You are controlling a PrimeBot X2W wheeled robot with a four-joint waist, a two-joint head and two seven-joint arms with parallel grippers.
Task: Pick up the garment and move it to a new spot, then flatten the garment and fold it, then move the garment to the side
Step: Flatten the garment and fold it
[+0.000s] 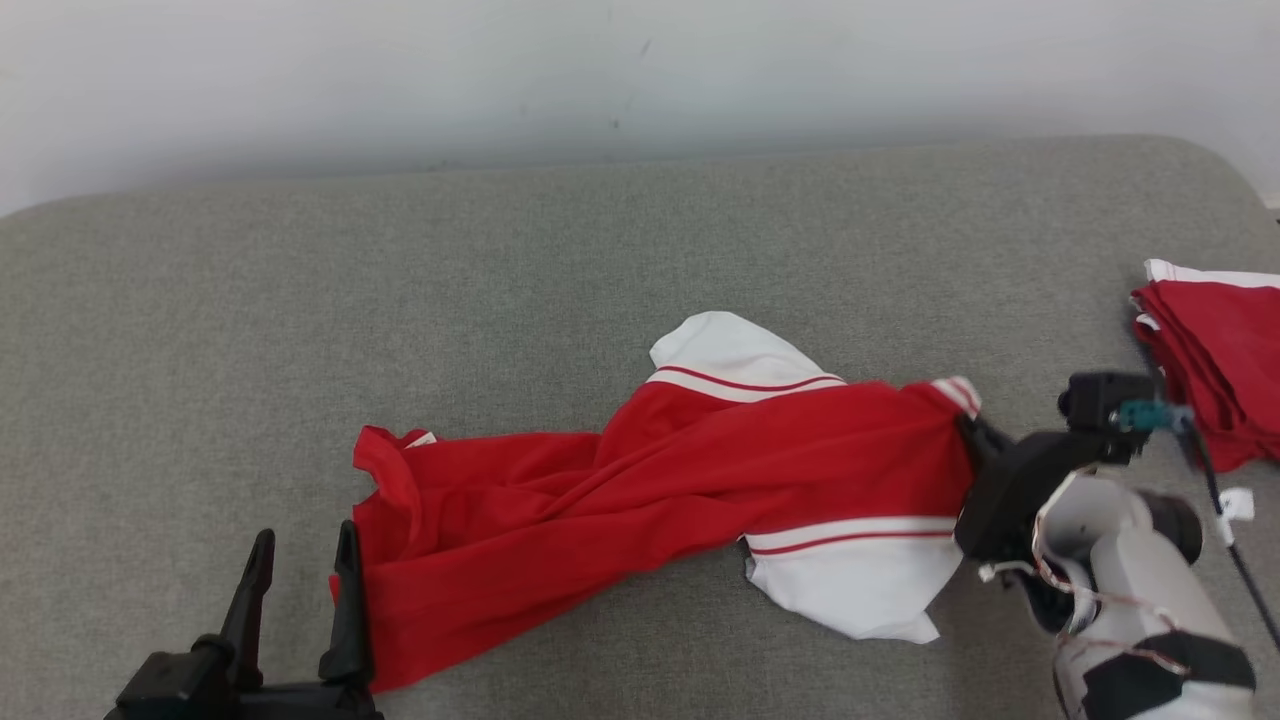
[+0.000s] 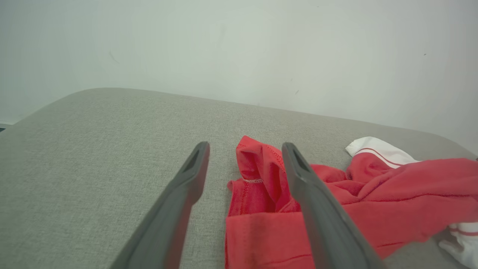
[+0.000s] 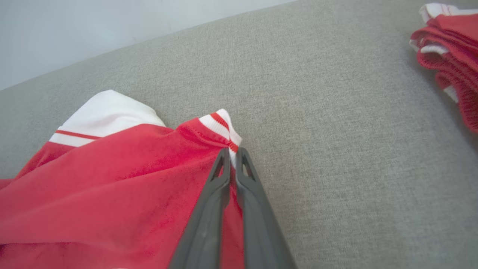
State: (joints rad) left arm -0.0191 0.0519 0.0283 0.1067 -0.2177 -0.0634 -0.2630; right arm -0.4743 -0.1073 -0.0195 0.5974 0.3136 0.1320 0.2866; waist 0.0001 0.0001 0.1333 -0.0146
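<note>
The garment [image 1: 660, 480] is a red shirt with white, red-striped sleeves, lying twisted and rumpled across the middle of the grey cushion [image 1: 600, 250]. My right gripper [image 1: 968, 425] is shut on the garment's right end by the striped collar edge; in the right wrist view its fingers [image 3: 220, 175] pinch the red cloth [image 3: 112, 179] just below the white trim. My left gripper [image 1: 305, 545] stands open at the garment's left end, one finger against the red hem. In the left wrist view the bunched hem [image 2: 257, 175] lies between the spread fingers [image 2: 194, 175].
A stack of folded red and white garments [image 1: 1215, 360] lies at the cushion's right edge, also in the right wrist view's top right corner [image 3: 448, 52]. A pale wall [image 1: 600, 70] runs behind the cushion. Bare grey fabric stretches behind and to the left.
</note>
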